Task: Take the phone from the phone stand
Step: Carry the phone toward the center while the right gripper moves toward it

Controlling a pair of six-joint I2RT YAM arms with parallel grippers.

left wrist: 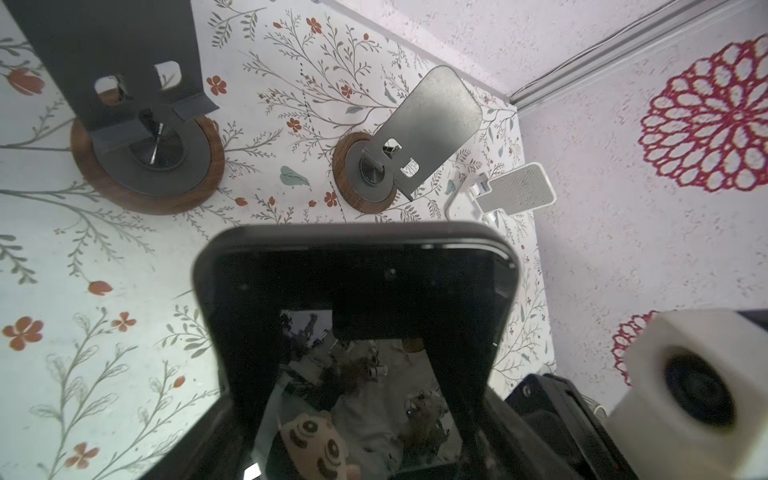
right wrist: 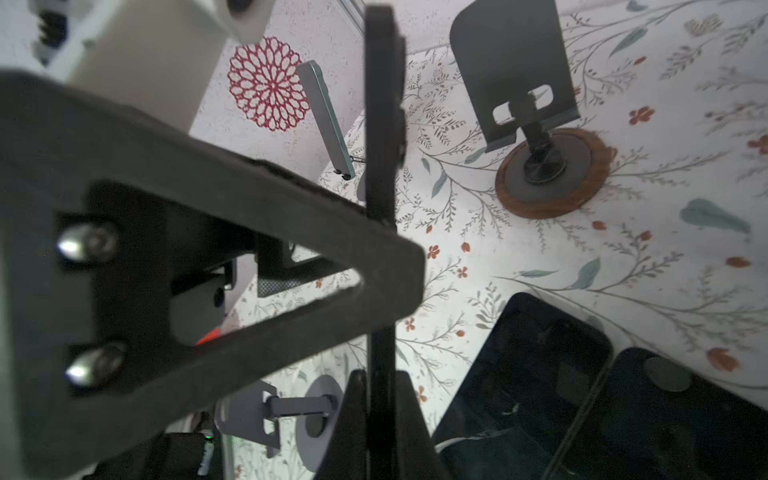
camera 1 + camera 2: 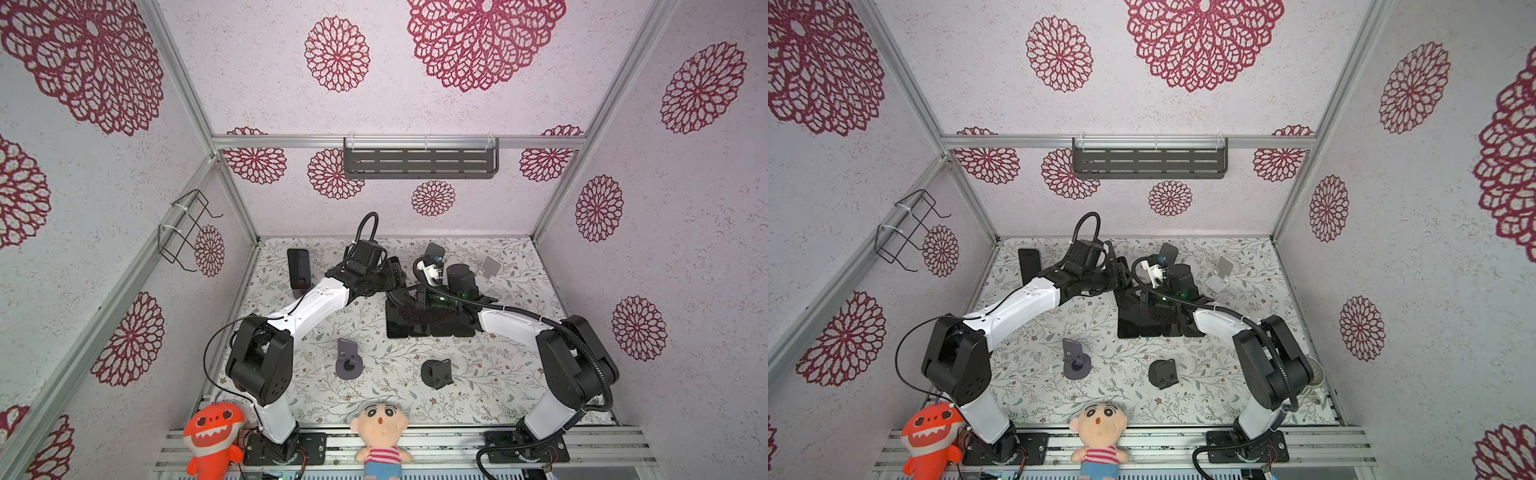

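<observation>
**Phone held between two grippers.** The phone (image 1: 357,266) hangs in the air over the middle of the desk (image 3: 374,399), toward its far edge, and appears clear of the empty stand (image 2: 540,166). The left gripper (image 1: 361,386) has its jaws wide, spanning the phone's width. The right gripper (image 2: 380,409) is pinched nearly closed across the phone's thin body.

Hazards:
- Unequal pulls by the two arms could twist the glossy phone out of either hold.
- If the left gripper lets go, the phone may pivot in the narrow pinch and drop onto the flat phones (image 3: 428,322) or strike the stand.

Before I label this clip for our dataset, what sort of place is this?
Probably a robot test booth: aluminium frame, wallpapered walls, two bench-mounted arms, and phone stands set out on the table.
</observation>
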